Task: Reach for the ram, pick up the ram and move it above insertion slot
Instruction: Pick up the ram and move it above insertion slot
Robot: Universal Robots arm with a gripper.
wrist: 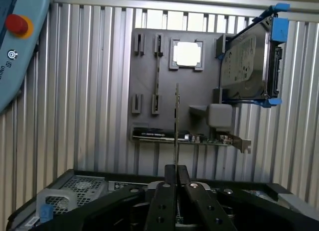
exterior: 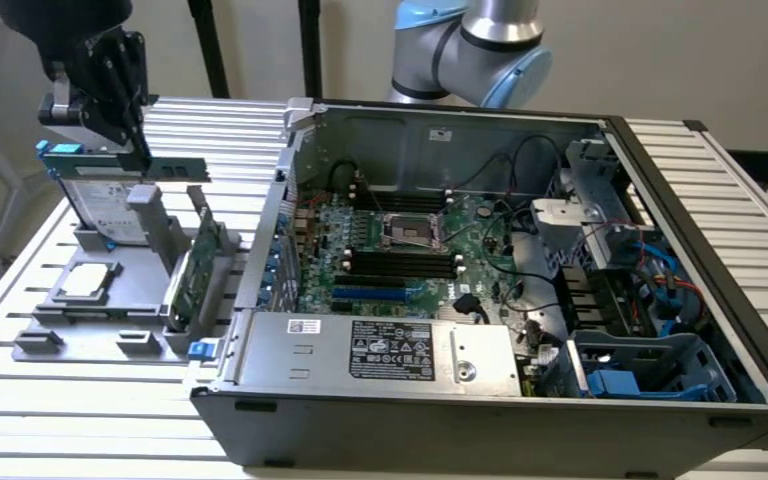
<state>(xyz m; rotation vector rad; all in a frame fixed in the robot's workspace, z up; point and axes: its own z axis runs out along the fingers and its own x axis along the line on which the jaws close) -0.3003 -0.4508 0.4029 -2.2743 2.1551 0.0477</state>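
- Ram (exterior: 179, 168) was the thing I held: a thin green stick, level, lifted above the gray holder (exterior: 97, 300) at the exterior view's left, well apart from the black slots (exterior: 404, 262) on the motherboard.
- My surface (exterior: 77, 400) was a ribbed metal top carrying everything.
- On it sat the open computer case (exterior: 491, 400), its motherboard (exterior: 398, 250) exposed, to the exterior view's right of the holder.
- In the holder, the silver hard drive (wrist: 246, 61) with blue rails stood on edge, and the wider green expansion card (exterior: 204, 265) stood upright just beside the case.
- My pincer (wrist: 175, 173) was closed on the ram's middle, fingers (wrist: 163, 196) pressed against both faces; in the wrist view the ram (wrist: 176, 121) showed edge-on as a thin line.
- A square processor (wrist: 188, 54) lay flat in its recess.
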